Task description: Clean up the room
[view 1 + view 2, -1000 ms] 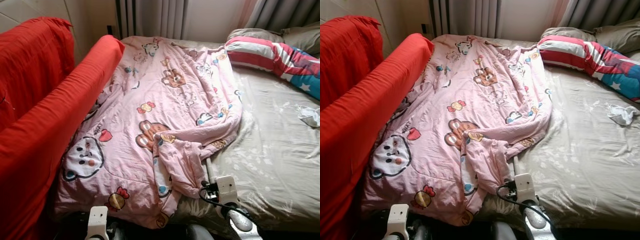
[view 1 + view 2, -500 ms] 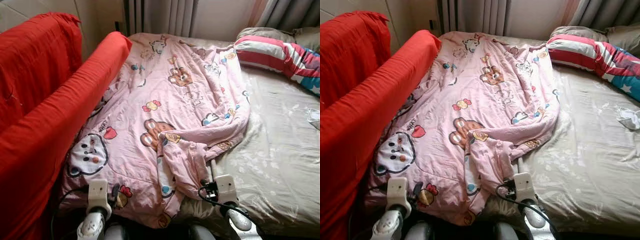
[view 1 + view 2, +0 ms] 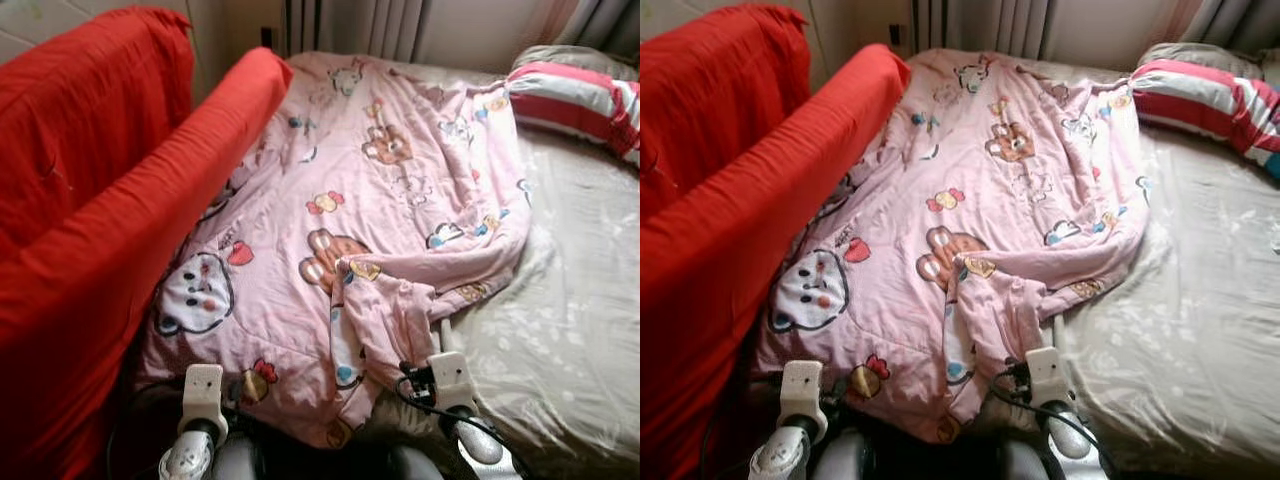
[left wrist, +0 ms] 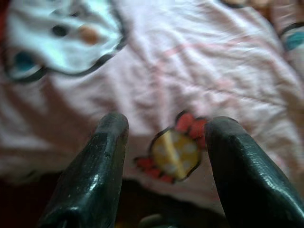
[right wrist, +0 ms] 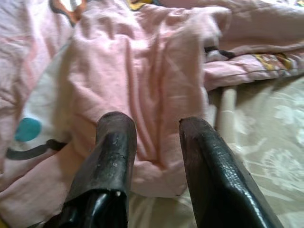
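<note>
Risk: right gripper [image 5: 154, 156], fingers apart just short of quilt [image 3: 380, 200] fold, may pinch bedsheet [image 3: 570, 330] underneath.

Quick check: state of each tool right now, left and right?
Left tool: open, empty, over the pink quilt.
Right tool: open, holding nothing, at the quilt's folded edge.

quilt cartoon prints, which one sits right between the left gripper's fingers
The yellow round print with red ends near the pink quilt's bottom edge, framed by the open left gripper. The white face print lies farther off.
</note>
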